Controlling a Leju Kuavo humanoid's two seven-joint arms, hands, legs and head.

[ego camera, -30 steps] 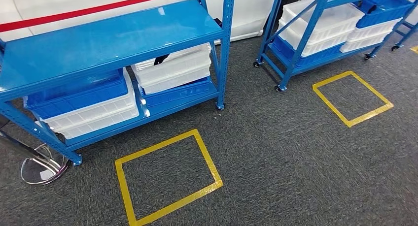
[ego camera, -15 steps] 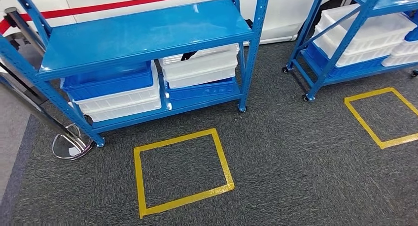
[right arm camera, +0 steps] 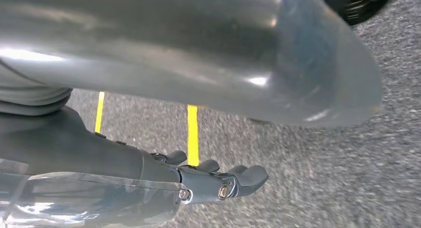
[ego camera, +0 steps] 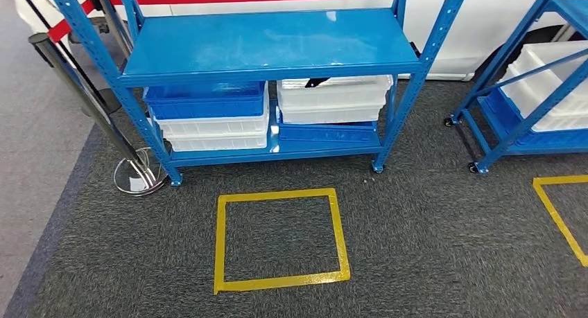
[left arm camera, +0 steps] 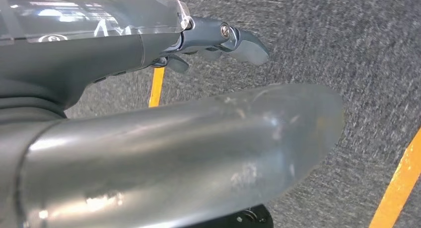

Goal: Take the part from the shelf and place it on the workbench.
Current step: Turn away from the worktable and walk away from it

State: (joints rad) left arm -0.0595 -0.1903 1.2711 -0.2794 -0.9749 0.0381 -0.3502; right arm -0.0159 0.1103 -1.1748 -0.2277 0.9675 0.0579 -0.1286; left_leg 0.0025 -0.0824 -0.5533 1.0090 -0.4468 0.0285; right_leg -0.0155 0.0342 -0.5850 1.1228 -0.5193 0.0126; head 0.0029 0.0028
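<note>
Shelving (ego camera: 270,44) in blue steel fills the upper centre of the head view, white bins (ego camera: 333,100) and blue bins (ego camera: 208,100) stacked on its lower tier; the part itself cannot be made out. Left hand (left arm camera: 218,41) and right hand (right arm camera: 218,181) hang over carpet, fingers loosely apart, holding nothing, neither evidently nearer.

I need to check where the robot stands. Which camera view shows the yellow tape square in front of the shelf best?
The head view: the whole yellow tape square lies on the carpet before the blue shelf. The left wrist view and the right wrist view catch short yellow tape strips past each hanging arm; which square they belong to cannot be told.
</note>
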